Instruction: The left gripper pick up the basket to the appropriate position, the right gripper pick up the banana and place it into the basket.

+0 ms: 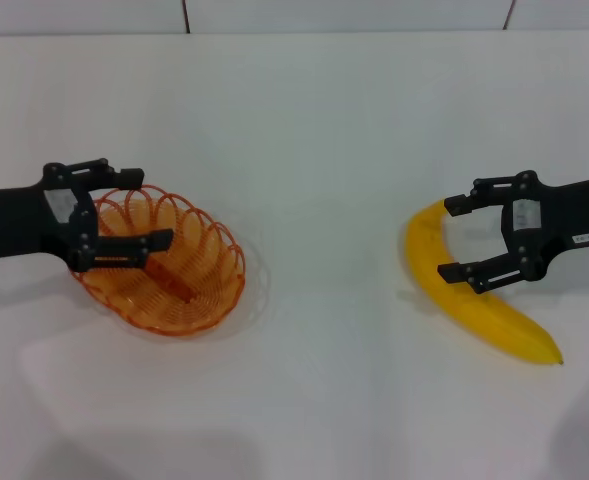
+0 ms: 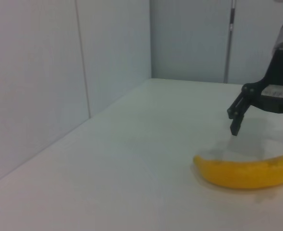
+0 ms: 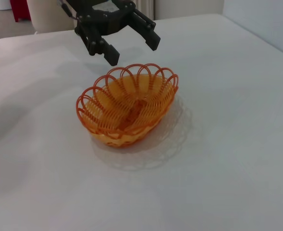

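The orange wire basket (image 1: 236,270) rests on the white table at the left. My left gripper (image 1: 142,209) hangs open over the basket's left rim, one finger outside the rim and the other above the inside. The right wrist view shows the left gripper (image 3: 134,51) a little above the basket (image 3: 166,81), not touching it. At the right lies the yellow banana (image 1: 479,310), with my right gripper (image 1: 447,238) open and its fingers straddling the upper end. In the left wrist view the right gripper (image 2: 262,135) hovers just above the banana (image 2: 242,174).
The white table (image 1: 324,200) stretches between basket and banana with nothing on it. Pale wall panels (image 2: 45,72) stand along the table's far edge.
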